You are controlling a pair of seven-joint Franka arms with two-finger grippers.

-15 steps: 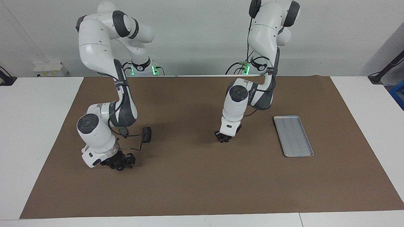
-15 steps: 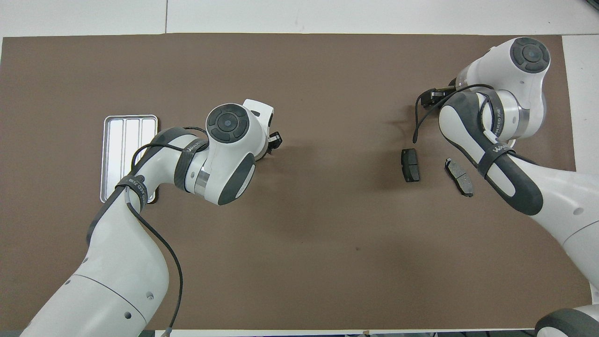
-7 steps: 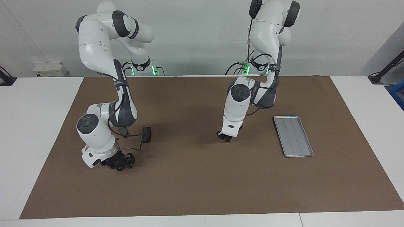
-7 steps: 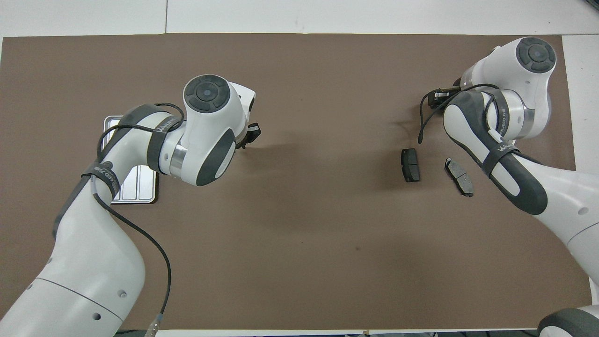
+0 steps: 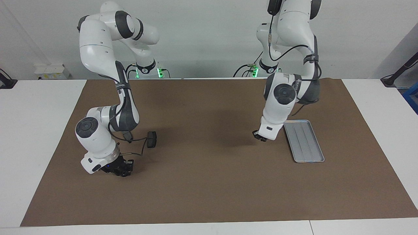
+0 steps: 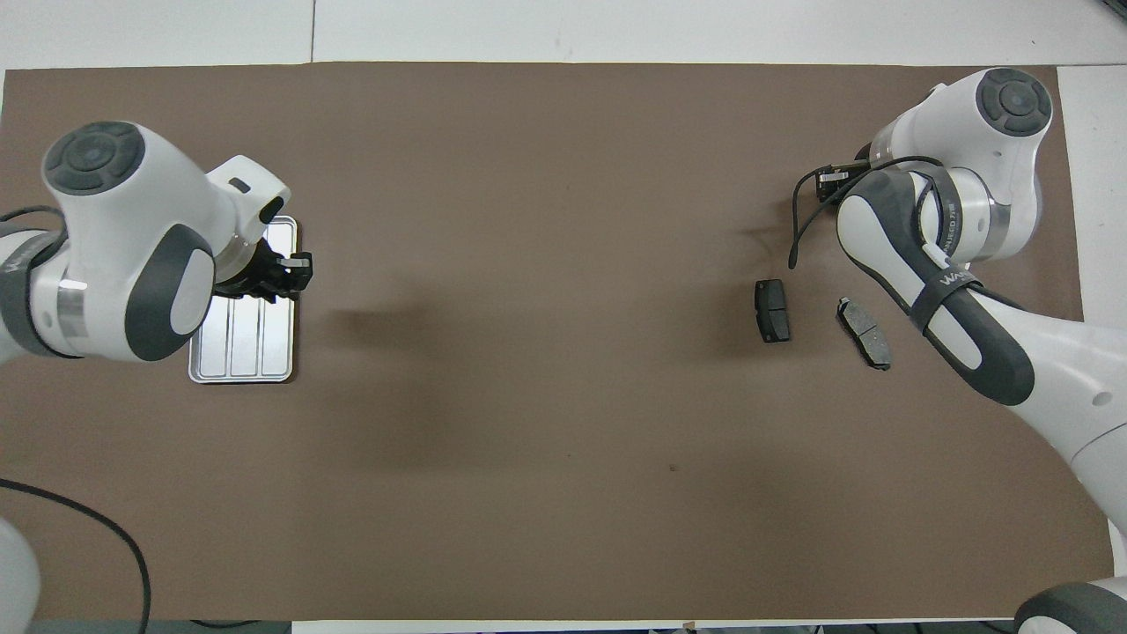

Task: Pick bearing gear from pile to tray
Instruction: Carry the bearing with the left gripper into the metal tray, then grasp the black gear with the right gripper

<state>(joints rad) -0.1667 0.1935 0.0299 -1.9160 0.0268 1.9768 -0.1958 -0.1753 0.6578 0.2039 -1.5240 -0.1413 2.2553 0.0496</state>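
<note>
The silver-grey tray (image 5: 305, 145) lies on the brown mat toward the left arm's end of the table; it also shows in the overhead view (image 6: 239, 348) and nothing shows in it. My left gripper (image 5: 260, 136) hangs in the air over the mat just beside the tray's rim, and in the overhead view (image 6: 286, 273) it covers that rim. Of the pile, two dark grey brake pads (image 6: 772, 310) (image 6: 865, 332) lie toward the right arm's end; both show in the facing view (image 5: 151, 139). My right gripper (image 5: 122, 169) is low at the mat near them. The white bracket and the small black round pieces are hidden.
The brown mat (image 5: 209, 189) covers most of the white table. A black cable (image 6: 797, 229) loops from the right wrist close to the pads. The right arm's bulk (image 6: 933, 264) stands over the pile's area.
My left arm has swung from the middle of the mat to the tray's edge, with the gripper raised. My right arm has shifted only slightly at the pile.
</note>
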